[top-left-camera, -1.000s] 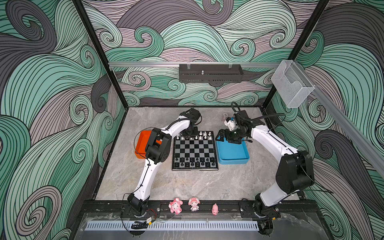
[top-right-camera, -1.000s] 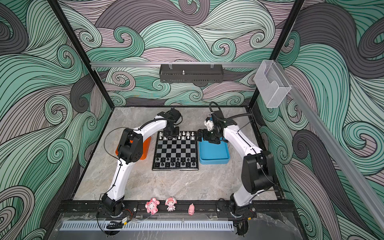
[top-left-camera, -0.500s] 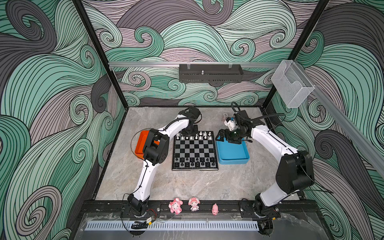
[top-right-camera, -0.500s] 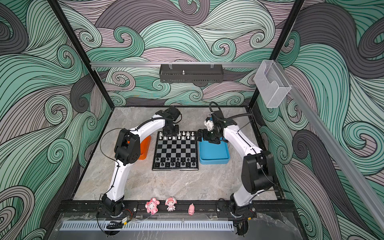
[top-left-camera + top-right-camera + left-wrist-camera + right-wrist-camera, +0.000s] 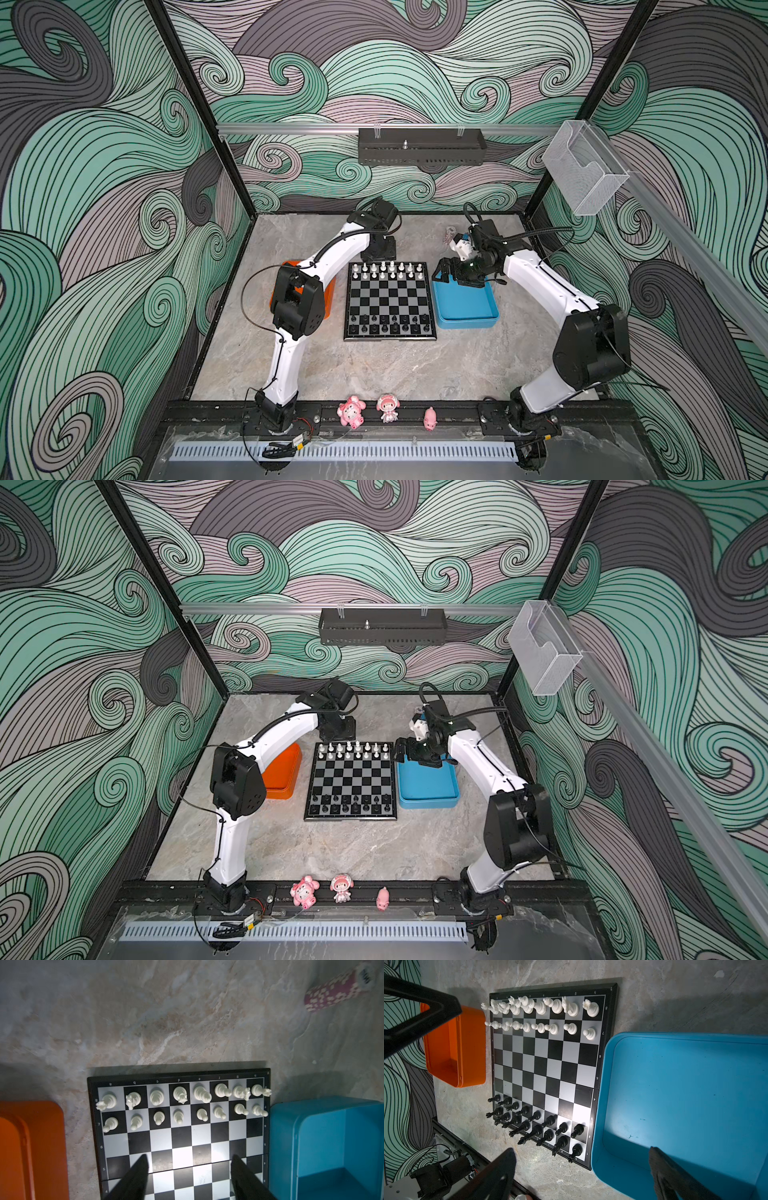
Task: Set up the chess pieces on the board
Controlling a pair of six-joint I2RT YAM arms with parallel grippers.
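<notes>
The board (image 5: 390, 301) (image 5: 351, 781) lies mid-table. White chess pieces (image 5: 388, 270) (image 5: 353, 750) fill its two far rows and black chess pieces (image 5: 388, 324) (image 5: 351, 805) its two near rows. My left gripper (image 5: 379, 254) (image 5: 337, 730) hangs over the far edge by the white rows. In the left wrist view it (image 5: 189, 1157) is open, with only bare squares (image 5: 180, 1142) between the fingers and the white pieces (image 5: 180, 1094) beyond. My right gripper (image 5: 451, 276) (image 5: 581, 1150) is open and empty over the blue tray's far left corner.
An orange tray (image 5: 330, 295) (image 5: 452, 1053) stands left of the board, partly under my left arm. A blue tray (image 5: 465, 303) (image 5: 685, 1095) stands to its right. A pink roll of chips (image 5: 336, 991) lies behind the board, and pink figurines (image 5: 351, 411) line the front rail.
My left gripper's jaws have spread apart above the white rows, and the left arm's elbow has swung a little left and nearer. The right arm has not moved.
</notes>
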